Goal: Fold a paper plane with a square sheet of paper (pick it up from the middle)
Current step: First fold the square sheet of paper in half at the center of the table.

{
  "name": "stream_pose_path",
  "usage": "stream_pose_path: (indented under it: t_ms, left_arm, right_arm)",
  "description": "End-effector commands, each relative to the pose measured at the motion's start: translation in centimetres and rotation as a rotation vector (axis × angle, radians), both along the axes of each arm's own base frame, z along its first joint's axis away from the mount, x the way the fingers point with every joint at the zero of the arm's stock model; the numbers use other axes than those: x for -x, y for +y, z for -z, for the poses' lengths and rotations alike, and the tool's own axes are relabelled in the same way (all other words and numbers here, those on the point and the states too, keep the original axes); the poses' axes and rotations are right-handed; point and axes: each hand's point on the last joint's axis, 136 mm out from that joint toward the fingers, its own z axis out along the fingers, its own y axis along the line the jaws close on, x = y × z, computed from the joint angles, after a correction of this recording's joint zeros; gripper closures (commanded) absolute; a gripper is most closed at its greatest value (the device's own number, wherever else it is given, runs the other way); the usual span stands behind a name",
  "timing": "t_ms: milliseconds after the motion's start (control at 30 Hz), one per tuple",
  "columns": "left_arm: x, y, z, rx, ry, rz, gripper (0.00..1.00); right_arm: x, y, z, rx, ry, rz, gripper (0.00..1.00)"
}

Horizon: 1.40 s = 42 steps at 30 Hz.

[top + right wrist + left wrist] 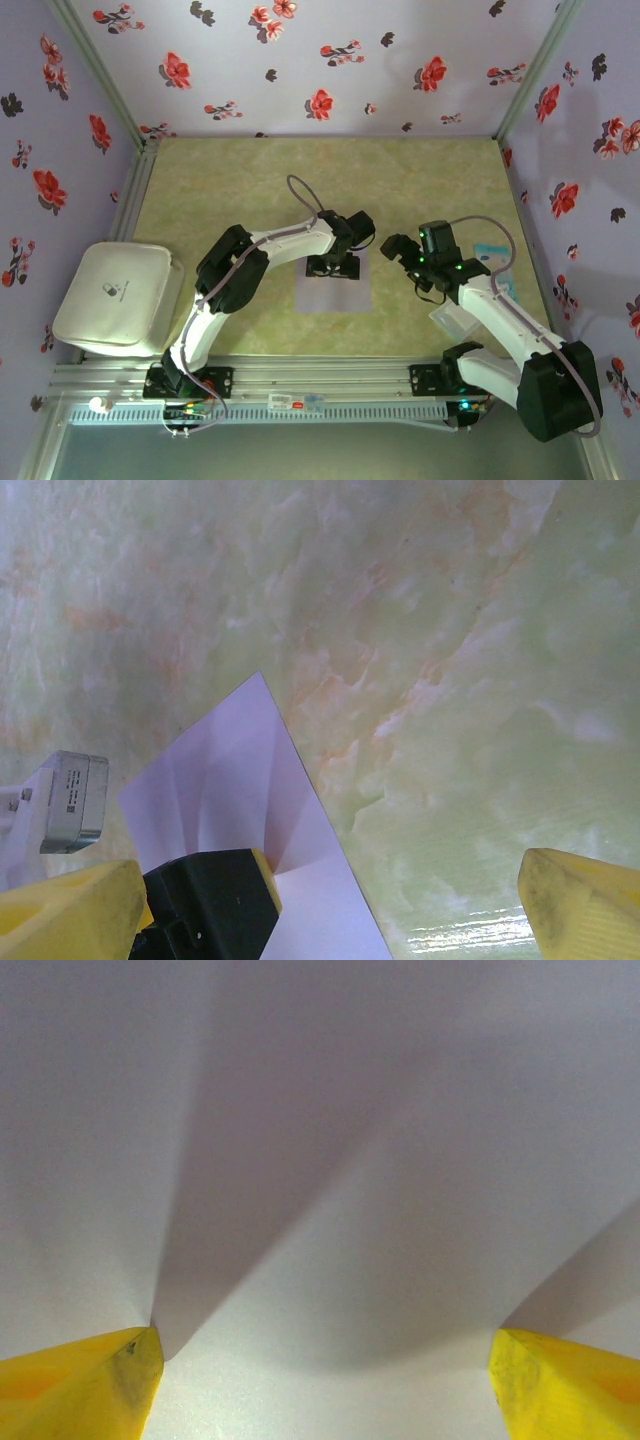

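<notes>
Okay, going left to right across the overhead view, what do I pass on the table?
White rounded box → square sheet of paper with the left claw on it → right claw → light-blue card.

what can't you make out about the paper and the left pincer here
- Top view: the far part of the sheet of paper is hidden under the left pincer; fingertip contact is too small to judge.
- Left wrist view: the frame cuts off the sheet's edges.
- Right wrist view: its near part runs off the bottom edge, partly behind the left pincer.
</notes>
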Motion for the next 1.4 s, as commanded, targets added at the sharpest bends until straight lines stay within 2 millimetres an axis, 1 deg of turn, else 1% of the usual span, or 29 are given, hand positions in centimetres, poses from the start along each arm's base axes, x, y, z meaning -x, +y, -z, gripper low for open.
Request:
stream_pose_path:
  t_ms: [0,167,233,333,467,667,900,1167,1367]
  left_arm:
    - [0.7,1.8,1.9,-0.078,0.039,0.047,0.15]
    - [0.0,1.3,0.6,-0.05,0.011,0.053,0.13]
    - [-0.3,1.3,0.0,-0.038,0.0,0.029,0.13]
    - [-1.0,0.8,-0.4,0.002,-0.025,-0.008,0.12]
    - [-1.2,1.3,0.2,-0.002,-0.018,-0.046,0.12]
    - [-0.3,2.3,2.0,-0.04,0.015,-0.054,0.12]
    - [0.6,2.6,3.5,-0.087,0.046,-0.038,0.12]
    - [0.8,2.6,4.1,-0.109,0.059,-0.027,0.13]
    - [0.7,2.4,4.0,-0.103,0.055,-0.021,0.15]
  right_arm:
    - [0.2,-0.6,0.0,0.019,0.007,0.019,0.03]
    - [0.2,-0.6,-0.1,0.018,0.006,0.019,0.03]
    - [0.2,-0.6,-0.2,0.017,0.005,0.019,0.03]
    - [0.1,-0.5,-0.3,0.016,0.003,0.018,0.03]
    - [0.2,-0.6,-0.3,0.019,0.004,0.015,0.03]
    - [0.4,-0.7,0.2,0.022,0.013,0.02,0.03]
    - [0.3,-0.6,0.2,0.018,0.013,0.021,0.03]
    - [0.4,-0.7,0.4,0.022,0.018,0.024,0.03]
    - [0.4,-0.8,0.5,0.027,0.019,0.026,0.03]
